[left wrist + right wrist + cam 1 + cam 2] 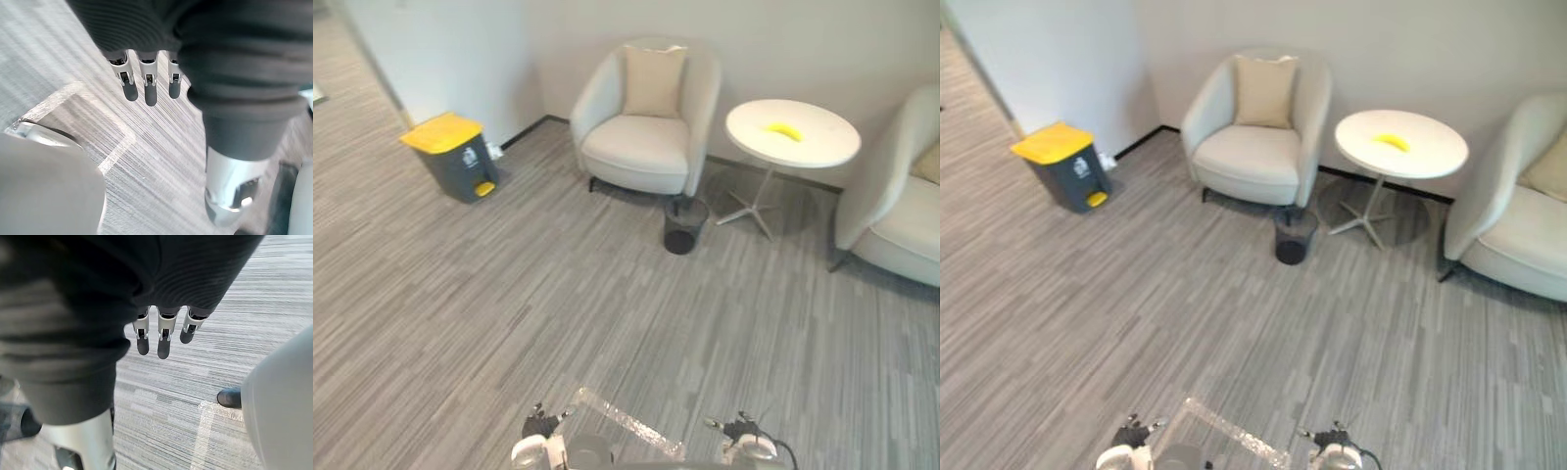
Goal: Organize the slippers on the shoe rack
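Note:
My left hand (145, 90) hangs above the grey striped carpet, its fingers straight and relaxed, holding nothing. My right hand (164, 340) hangs the same way over the carpet on the other side, fingers straight and empty. Both hands are low at my sides, well short of the furniture ahead.
Ahead stand a cream armchair (646, 147) with a cushion, a black mesh wastebasket (684, 225), and a round white table (822, 142) bearing a yellow banana (785, 130). A grey bin with a yellow lid (455, 155) is at the left wall. A second armchair (901, 211) is at the right. Clear tape (626, 423) marks the carpet.

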